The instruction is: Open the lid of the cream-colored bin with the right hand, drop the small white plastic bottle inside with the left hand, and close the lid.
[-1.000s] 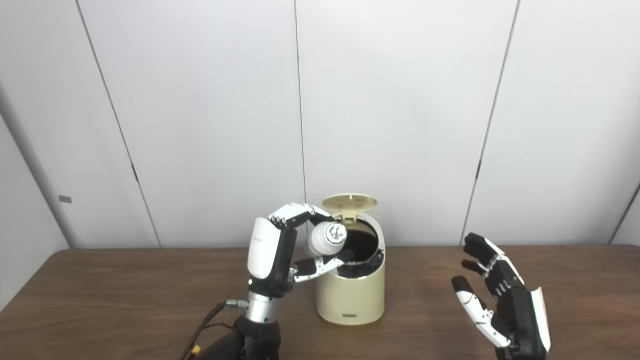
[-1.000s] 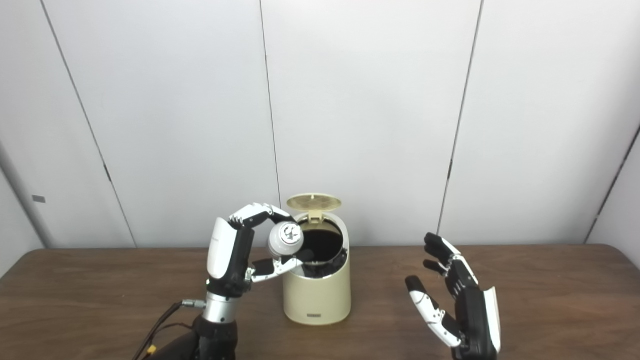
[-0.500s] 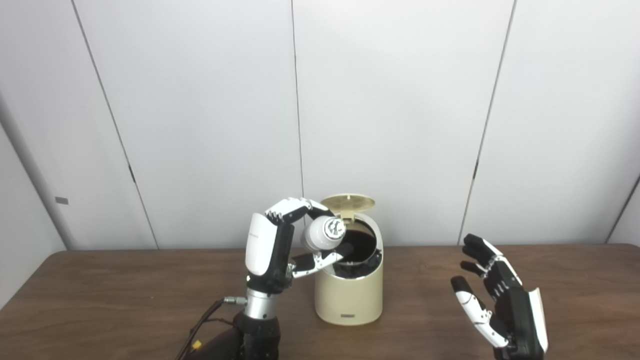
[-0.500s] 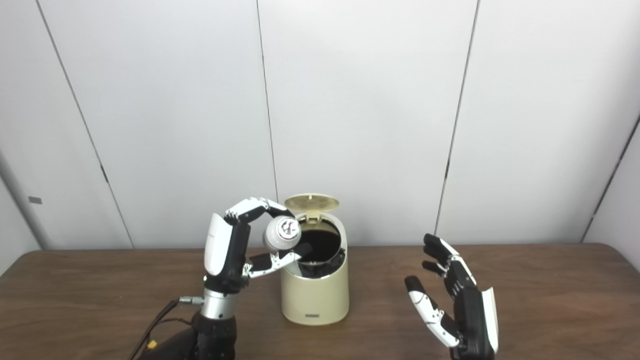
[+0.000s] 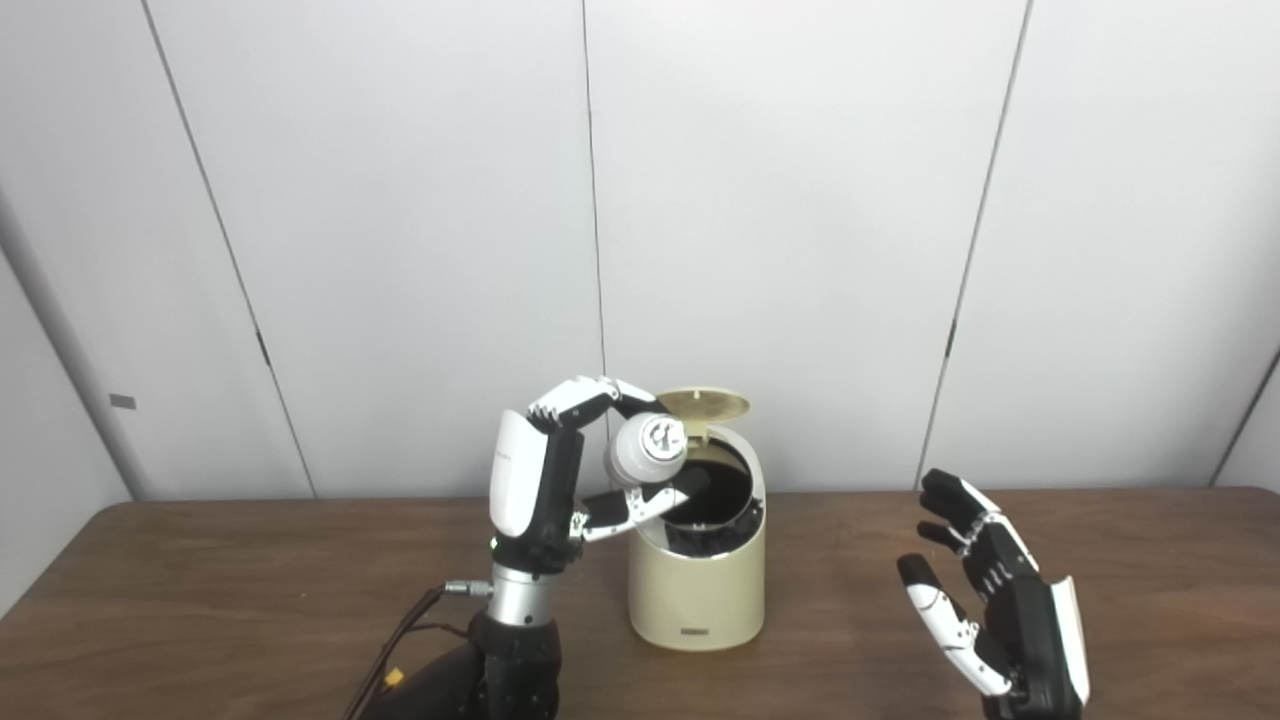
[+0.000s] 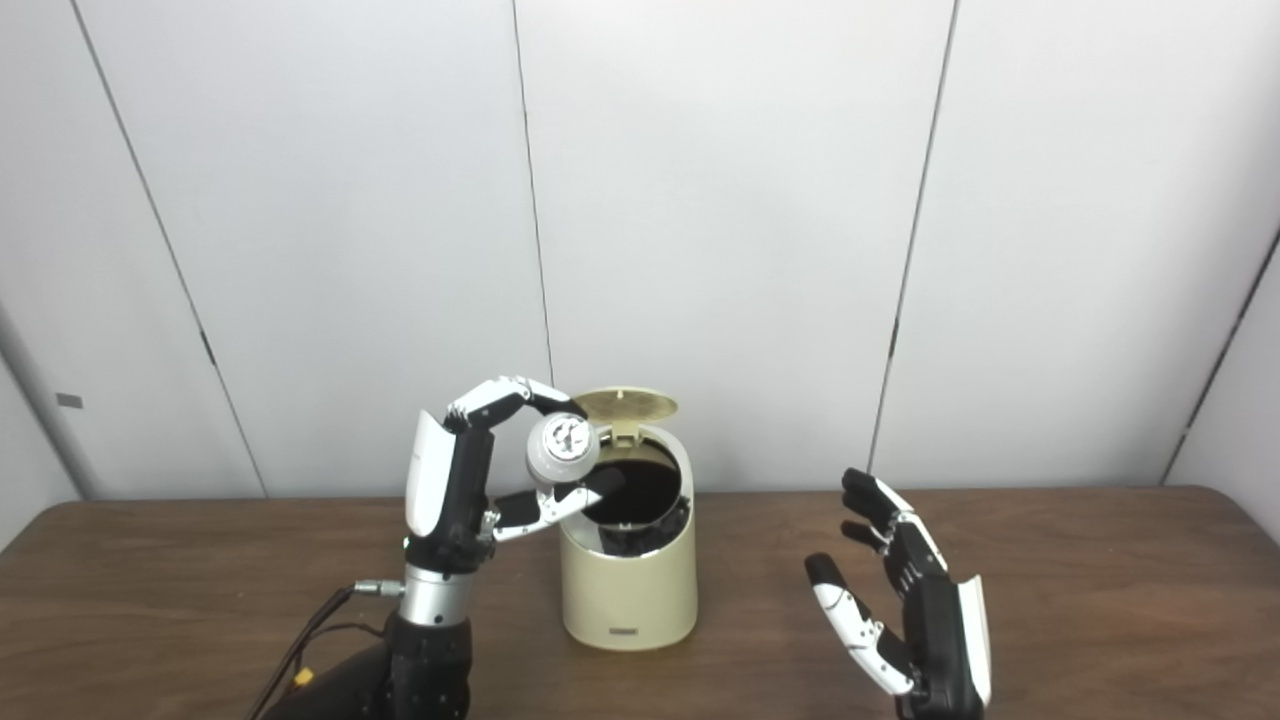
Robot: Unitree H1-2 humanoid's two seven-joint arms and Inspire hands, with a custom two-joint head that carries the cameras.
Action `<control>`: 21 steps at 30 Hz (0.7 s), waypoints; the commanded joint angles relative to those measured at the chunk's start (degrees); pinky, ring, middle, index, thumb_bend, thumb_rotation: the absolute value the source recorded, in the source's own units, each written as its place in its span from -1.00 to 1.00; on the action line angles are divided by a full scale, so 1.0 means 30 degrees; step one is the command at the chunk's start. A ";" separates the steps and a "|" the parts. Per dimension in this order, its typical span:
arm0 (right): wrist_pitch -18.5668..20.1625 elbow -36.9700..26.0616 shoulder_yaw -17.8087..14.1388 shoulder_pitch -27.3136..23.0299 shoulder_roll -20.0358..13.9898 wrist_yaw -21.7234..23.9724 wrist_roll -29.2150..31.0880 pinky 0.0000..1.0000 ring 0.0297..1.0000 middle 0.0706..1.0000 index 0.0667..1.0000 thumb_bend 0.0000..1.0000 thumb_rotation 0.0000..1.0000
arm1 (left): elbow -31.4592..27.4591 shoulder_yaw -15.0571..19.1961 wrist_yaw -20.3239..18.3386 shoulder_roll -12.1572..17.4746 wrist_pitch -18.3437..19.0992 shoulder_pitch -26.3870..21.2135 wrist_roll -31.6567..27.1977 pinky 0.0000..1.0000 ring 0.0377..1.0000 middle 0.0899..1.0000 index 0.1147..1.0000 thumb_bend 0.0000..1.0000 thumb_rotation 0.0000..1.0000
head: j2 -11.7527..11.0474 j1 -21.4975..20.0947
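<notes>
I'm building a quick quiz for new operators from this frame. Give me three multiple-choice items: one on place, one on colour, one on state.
1. Where is the white bottle?
A. on the table
B. held at the bin's rim
C. inside the bin

2. What colour is the bin?
A. cream
B. blue
C. black

3. How is the lid?
A. shut
B. raised open
C. lying on the table

Answers: 1 B, the left robot hand grips it beside the opening; 2 A, its wall is cream; 3 B, it stands up behind the dark opening.
</notes>
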 commanded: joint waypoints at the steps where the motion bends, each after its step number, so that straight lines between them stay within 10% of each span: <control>1: -0.0932 -0.0419 0.0063 -0.0597 0.0133 -0.0211 -0.0275 0.46 0.60 0.60 0.55 -0.35 -0.07 | -0.0419 0.0118 -0.0134 0.0048 -0.0059 -0.1177 -0.0203 0.14 -0.09 -0.07 -0.25 0.01 -1.00 | 0.0004 -0.0053; 21: -0.0696 -0.0685 0.0059 -0.0543 0.0369 -0.0399 -0.0539 0.45 0.59 0.60 0.55 -0.31 0.01 | 0.0340 0.0798 -0.2459 -0.0926 -0.0059 -0.0998 -0.1450 0.62 0.46 -0.05 -0.29 0.04 -1.00 | 0.0039 -0.0429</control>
